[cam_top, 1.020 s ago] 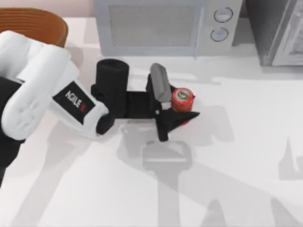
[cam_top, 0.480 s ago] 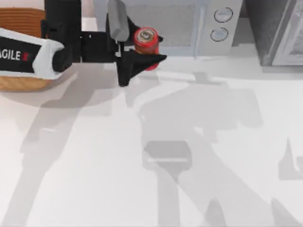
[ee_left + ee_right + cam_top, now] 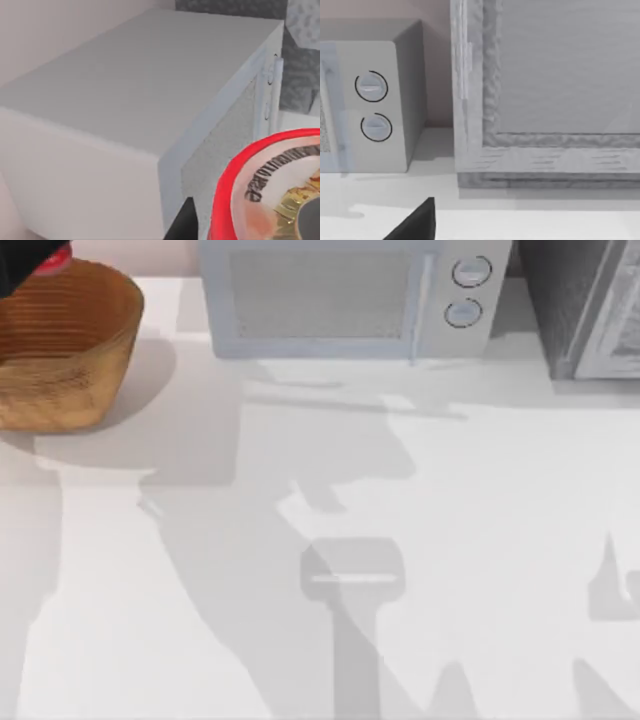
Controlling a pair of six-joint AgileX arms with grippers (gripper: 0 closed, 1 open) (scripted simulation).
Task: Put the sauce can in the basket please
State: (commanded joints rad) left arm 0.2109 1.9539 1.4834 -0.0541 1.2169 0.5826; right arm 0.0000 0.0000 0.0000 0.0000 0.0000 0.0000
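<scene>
The oval, coil-ribbed wicker basket (image 3: 62,350) sits at about ten o'clock on the smooth white bench (image 3: 400,540), cut off by the frame's left edge, with the boxy grey microwave (image 3: 345,295) at twelve o'clock. Just a red sliver of the sauce can (image 3: 52,260) shows over the basket's far rim beside a dark scrap of the left end effector (image 3: 22,262), whose grip I cannot tell; the left wrist view shows the can's glossy red rim and printed label (image 3: 280,190) close up. Half a second ago the can was held clear of the basket in front of the microwave; now the left arm has carried it to eleven o'clock, nearly out of view.
</scene>
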